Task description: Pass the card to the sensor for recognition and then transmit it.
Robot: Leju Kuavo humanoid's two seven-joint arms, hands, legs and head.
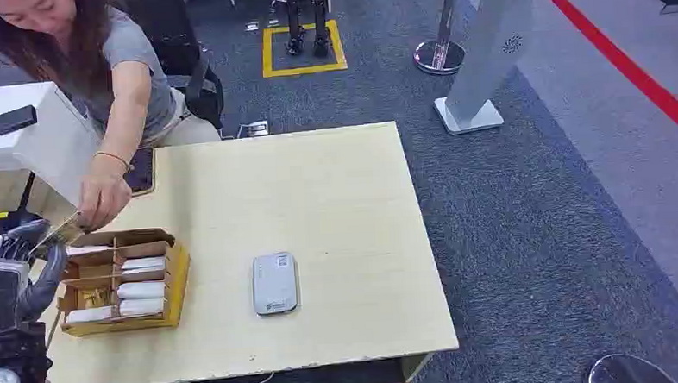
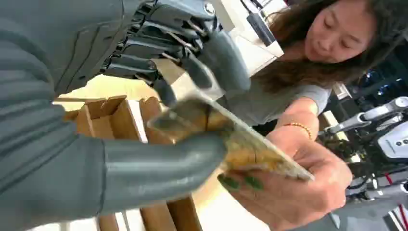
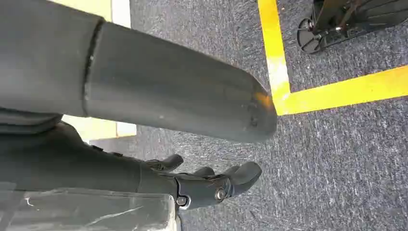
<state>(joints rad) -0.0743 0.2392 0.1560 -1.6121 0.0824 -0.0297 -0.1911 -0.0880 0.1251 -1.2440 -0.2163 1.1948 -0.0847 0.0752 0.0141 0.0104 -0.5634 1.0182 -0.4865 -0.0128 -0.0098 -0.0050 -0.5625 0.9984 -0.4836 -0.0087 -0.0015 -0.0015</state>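
left wrist view: the robot's left hand pinches one end of the card between thumb and fingers while a person's hand grips the other end, just above the cardboard box at the worktop's left edge. the grey sensor lies flat near the middle of the worktop, apart from the box. the right hand hangs over grey carpet, fingers loosely apart, holding nothing.

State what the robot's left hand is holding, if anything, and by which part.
The left hand pinches a card by one end, between thumb and fingers. A person's hand grips the card's other end.
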